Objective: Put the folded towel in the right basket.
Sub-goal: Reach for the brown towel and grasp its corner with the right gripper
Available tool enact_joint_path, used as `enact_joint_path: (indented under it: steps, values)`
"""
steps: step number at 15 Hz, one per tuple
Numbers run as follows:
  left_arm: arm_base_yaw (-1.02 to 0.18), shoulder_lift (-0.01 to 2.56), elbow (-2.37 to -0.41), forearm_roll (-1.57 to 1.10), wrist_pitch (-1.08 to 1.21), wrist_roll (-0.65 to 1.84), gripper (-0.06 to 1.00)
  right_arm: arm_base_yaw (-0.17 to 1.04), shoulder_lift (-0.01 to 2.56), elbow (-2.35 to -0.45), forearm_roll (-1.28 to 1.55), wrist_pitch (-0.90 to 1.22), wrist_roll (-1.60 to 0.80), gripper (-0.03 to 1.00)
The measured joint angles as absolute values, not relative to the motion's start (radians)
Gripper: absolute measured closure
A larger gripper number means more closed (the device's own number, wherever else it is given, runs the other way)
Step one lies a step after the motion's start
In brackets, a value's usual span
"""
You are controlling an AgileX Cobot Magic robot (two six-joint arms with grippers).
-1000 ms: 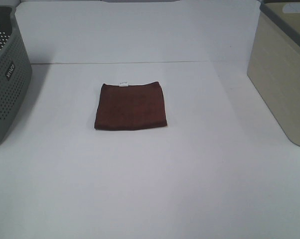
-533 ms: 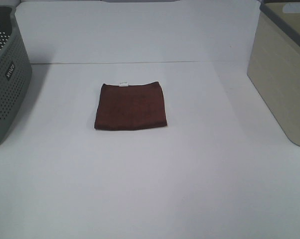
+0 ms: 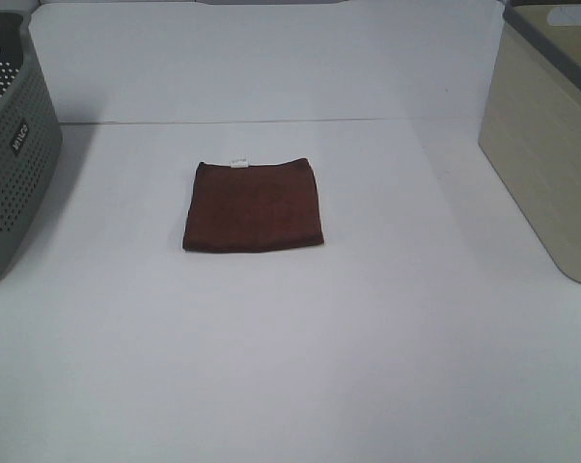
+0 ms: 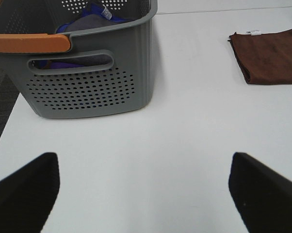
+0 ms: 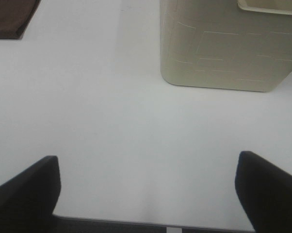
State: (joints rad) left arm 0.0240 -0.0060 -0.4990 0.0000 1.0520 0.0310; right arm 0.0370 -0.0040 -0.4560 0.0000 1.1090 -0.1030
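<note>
A folded dark brown towel (image 3: 254, 205) with a small white tag lies flat in the middle of the white table. It also shows in the left wrist view (image 4: 268, 55) and at a corner of the right wrist view (image 5: 10, 17). The beige right basket (image 3: 549, 135) stands at the table's right edge and shows in the right wrist view (image 5: 223, 46). Neither gripper shows in the exterior view. My left gripper (image 4: 143, 194) is open and empty over bare table near the grey basket. My right gripper (image 5: 148, 194) is open and empty near the table's front edge.
A grey perforated basket (image 3: 11, 145) with an orange handle (image 4: 29, 42) stands at the left edge and holds purple and grey cloth (image 4: 90, 19). The table's front edge (image 5: 151, 224) shows in the right wrist view.
</note>
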Motion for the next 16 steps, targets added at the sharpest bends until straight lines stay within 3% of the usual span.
enact_joint_path:
  steps: [16]
  values:
    - [0.024,-0.006,-0.499,0.0,1.052,0.031,0.06,0.037,-0.004,-0.456,0.0,1.109,-0.103,0.03]
